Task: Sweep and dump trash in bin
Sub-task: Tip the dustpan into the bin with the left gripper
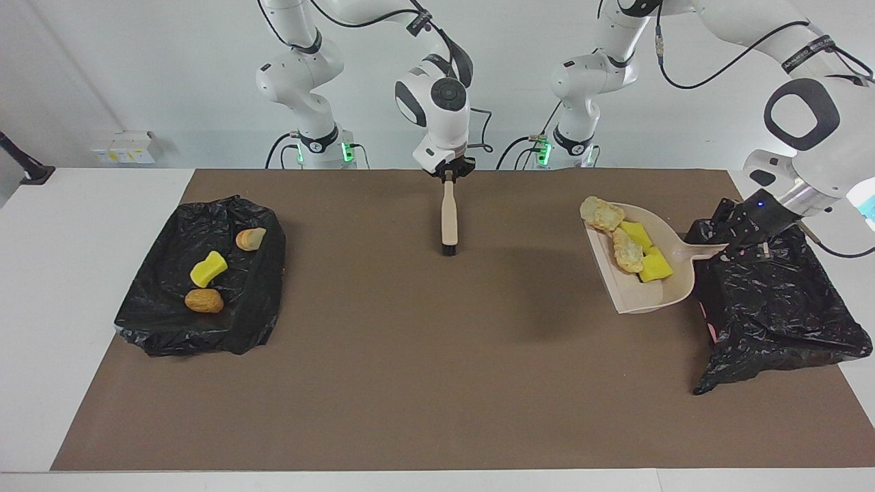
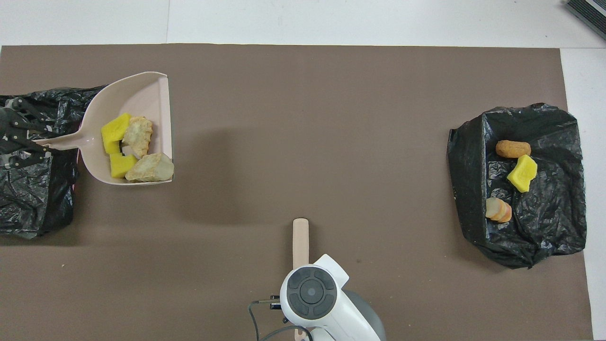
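Note:
My left gripper (image 1: 742,242) is shut on the handle of the beige dustpan (image 1: 632,290) and holds it raised beside a black bag bin (image 1: 772,307) at the left arm's end of the table. In the overhead view the gripper (image 2: 28,142) is over that bin (image 2: 28,199). The pan (image 2: 137,94) carries trash: two yellow sponges (image 2: 115,132) and two bread-like chunks (image 2: 150,168). My right gripper (image 1: 449,174) is shut on the top of the beige brush (image 1: 448,219), which hangs bristles down over the mat close to the robots. The arm hides that gripper from overhead.
A second black bag (image 1: 157,307) lies at the right arm's end. On it are a yellow-green sponge (image 1: 208,268) and two tan-orange chunks (image 1: 204,301). A brown mat (image 1: 410,376) covers the table, with white table margins around it.

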### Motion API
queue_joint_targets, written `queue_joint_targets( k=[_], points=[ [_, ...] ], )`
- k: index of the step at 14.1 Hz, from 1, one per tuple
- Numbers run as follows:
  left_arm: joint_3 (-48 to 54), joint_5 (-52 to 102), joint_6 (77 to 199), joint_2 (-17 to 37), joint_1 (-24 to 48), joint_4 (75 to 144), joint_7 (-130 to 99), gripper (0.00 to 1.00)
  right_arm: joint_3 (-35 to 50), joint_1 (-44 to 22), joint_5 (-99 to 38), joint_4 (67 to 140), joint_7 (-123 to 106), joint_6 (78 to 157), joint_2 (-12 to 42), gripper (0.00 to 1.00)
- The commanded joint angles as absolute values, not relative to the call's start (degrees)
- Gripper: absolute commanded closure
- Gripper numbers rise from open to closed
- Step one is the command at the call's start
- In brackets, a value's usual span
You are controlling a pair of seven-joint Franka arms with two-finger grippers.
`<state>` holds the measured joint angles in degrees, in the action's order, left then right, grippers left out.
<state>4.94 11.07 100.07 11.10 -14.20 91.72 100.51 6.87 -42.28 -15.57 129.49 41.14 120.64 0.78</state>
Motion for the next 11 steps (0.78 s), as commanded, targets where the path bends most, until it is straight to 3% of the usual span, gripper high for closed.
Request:
queue_joint_targets(
  k=[1,2,3,5,6,11],
  points=[
    [4.9,9.7,98.8,10.5,-17.6,90.5,106.1,1.0,6.9,-41.4,-15.9,130.4,38.7,121.2,0.2,1.0],
    [4.9,8.3,98.9,10.5,-18.2,90.5,107.3,1.0,6.9,-41.1,-15.9,130.4,38.7,121.3,0.3,1.0],
    [5.1,6.1,99.2,10.6,-18.9,89.8,107.7,1.0,7.0,-40.6,-16.0,130.3,38.7,121.3,0.4,0.83],
    [5.3,0.6,99.7,11.4,-21.2,87.6,108.5,1.0,6.9,-40.5,-16.0,129.8,38.8,121.1,0.8,0.17],
    [5.3,-0.6,100.4,12.2,-23.5,86.8,110.4,1.0,6.8,-40.5,-15.8,129.5,38.6,121.5,1.0,0.0],
    [5.3,-12.7,104.9,16.6,-27.0,80.1,115.0,1.0,6.4,-33.2,-11.0,123.5,35.5,120.7,-0.2,0.0]
  ],
)
